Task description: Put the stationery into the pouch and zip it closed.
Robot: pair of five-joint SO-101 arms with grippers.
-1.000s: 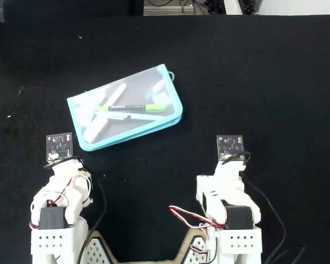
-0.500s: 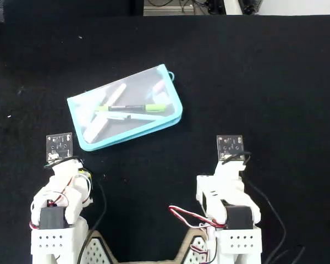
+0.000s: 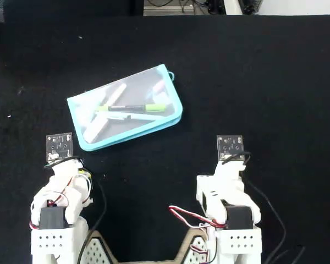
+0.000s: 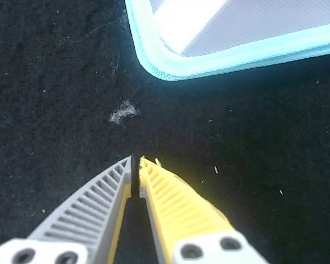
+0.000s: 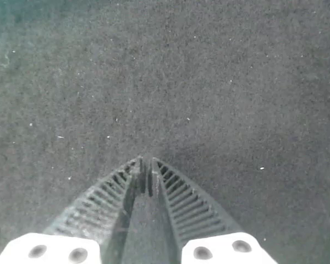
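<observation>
A light blue pouch [image 3: 125, 108] with a clear front lies tilted on the black table, left of centre. Through its front I see a green-capped pen [image 3: 135, 108] and white markers [image 3: 105, 113] inside. The zip pull [image 3: 171, 75] sits at the pouch's far right corner. My left gripper [image 4: 135, 163] is shut and empty, just short of the pouch's near left corner [image 4: 165, 69]. My right gripper [image 5: 146, 164] is shut and empty over bare cloth, well to the right of the pouch. Both arms [image 3: 60, 187] [image 3: 225, 187] sit folded back at the near edge.
A black cloth [image 3: 253, 82] covers the table, with wide free room to the right and behind the pouch. A small lint tuft [image 4: 122, 113] lies between my left gripper and the pouch. Cables [image 3: 190, 217] hang by the arm bases.
</observation>
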